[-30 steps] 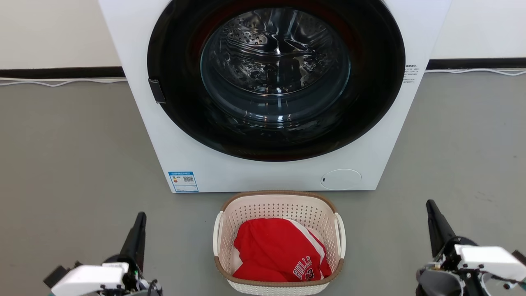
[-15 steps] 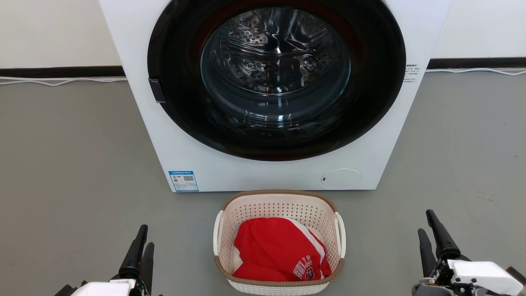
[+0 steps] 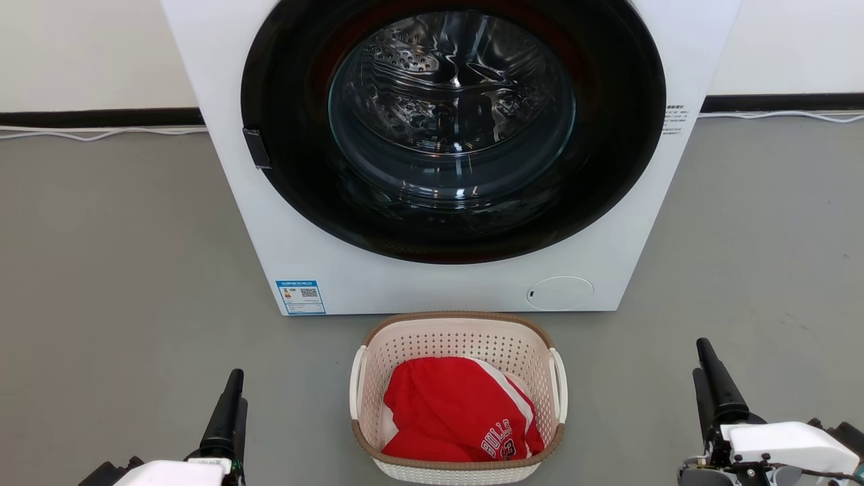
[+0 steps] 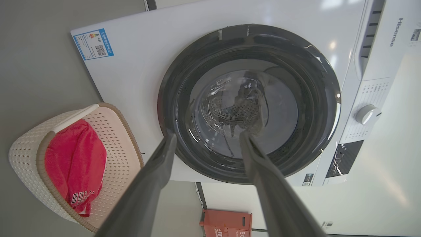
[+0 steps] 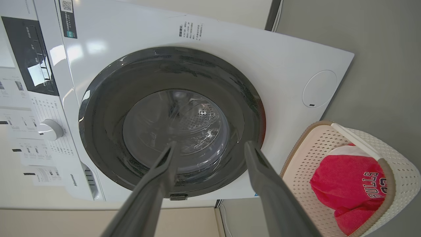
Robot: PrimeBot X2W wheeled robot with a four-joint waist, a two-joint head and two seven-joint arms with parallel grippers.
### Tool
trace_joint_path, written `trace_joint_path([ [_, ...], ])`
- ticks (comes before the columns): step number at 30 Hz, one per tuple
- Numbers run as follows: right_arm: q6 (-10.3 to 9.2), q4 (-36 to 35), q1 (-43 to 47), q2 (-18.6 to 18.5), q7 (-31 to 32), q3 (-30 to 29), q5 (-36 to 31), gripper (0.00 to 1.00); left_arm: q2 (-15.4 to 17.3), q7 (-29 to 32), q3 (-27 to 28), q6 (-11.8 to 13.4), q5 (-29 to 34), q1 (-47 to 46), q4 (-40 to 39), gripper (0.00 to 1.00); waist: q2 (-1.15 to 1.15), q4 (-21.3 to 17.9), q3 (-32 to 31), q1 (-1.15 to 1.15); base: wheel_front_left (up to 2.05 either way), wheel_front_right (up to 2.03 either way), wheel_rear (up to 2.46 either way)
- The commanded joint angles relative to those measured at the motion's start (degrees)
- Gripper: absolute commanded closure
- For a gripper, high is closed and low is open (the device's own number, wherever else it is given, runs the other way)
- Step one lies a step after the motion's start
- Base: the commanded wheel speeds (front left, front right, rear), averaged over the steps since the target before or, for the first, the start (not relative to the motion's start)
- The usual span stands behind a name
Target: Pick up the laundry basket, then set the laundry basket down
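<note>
From the head, we see our left gripper (image 3: pixel 236 391) low on the left and our right gripper (image 3: pixel 702 361) low on the right. Both hang over the gray floor (image 3: pixel 121 270) and touch nothing. From here each pair of fingers lines up one behind the other, so the gap is hard to see. The basket (image 3: pixel 459 341) sits on the floor between the two grippers, well apart from each. It is just in front of the washer (image 3: pixel 439 290); we cannot tell if they touch. A red shirt (image 3: pixel 452 412) lies inside it. There is open floor on both sides of the basket.

From the left wrist, we see our two fingers spread wide with nothing between them. They point at the washer's round door (image 4: pixel 296 65). The basket is off to one side.

From the right wrist, our fingers are spread wide too and hold nothing. The basket is off to the other side, near the washer's bottom corner.
</note>
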Motion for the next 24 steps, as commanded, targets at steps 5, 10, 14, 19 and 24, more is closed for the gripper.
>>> trace_joint_path([
  [5, 0.15, -2.6, -1.8, -0.4, -1.4, 0.2, -6.2, 0.0, 0.4, -1.3, 0.5, -0.2, 4.4, -2.2, -1.7, 0.0, 0.0, -0.1, 0.0, -0.01, 0.0, 0.0, 0.0],
  [10, 0.17, -3.4, -1.9, -0.4, -2.4, 0.5, -13.2, 0.0, 0.4, -2.3, 0.5, 0.4, 9.6, -2.6, -1.8, 0.0, 0.0, -0.1, 0.1, -0.01, 0.0, 0.0, 0.0],
  [14, 0.19, -3.7, -1.9, -0.4, -3.1, 0.9, -17.9, 0.0, 0.5, -3.0, 0.2, 0.9, 12.6, -2.8, -1.8, 0.0, 0.0, -0.1, 0.0, -0.01, 0.0, 0.0, 0.0],
  [19, 0.2, -4.0, -1.9, -0.6, -3.9, 1.4, -23.6, 0.0, 0.5, -3.8, -0.3, 1.6, 16.7, -3.0, -1.7, 0.0, 0.0, 0.0, 0.0, -0.01, 0.0, 0.0, 0.0],
  [24, 0.22, -4.2, -1.8, -0.7, -4.8, 1.5, -28.9, 0.0, 0.6, -4.6, -0.6, 2.4, 21.4, -3.1, -1.7, 0.0, 0.0, 0.0, 0.0, -0.01, 0.0, 0.0, 0.0],
])
